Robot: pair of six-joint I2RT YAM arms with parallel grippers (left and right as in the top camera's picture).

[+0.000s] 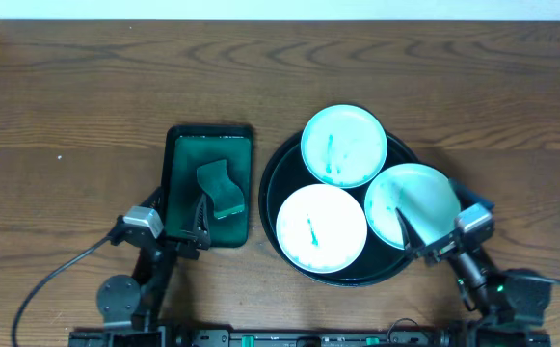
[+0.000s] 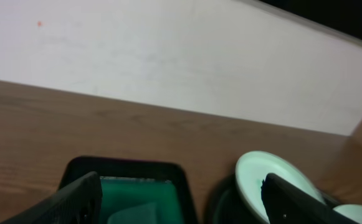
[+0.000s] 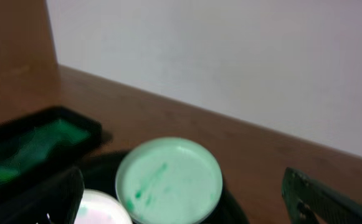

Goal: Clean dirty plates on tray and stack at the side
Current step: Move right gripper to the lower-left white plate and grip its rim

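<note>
Task barely begun: three smeared plates [image 1: 321, 227] lie on the tray [image 1: 278, 173], one beneath the right gripper [image 1: 424, 224] and two ahead-left of it; none is stacked aside. Both grippers gape empty (left gripper [image 1: 200, 224] over the green tray [image 1: 209, 143], sponge [image 1: 220, 188] just ahead).

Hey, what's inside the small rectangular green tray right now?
A green sponge lies inside the green tray. The left gripper covers part of the tray's near end, and the floor under the sponge is hidden.
</note>
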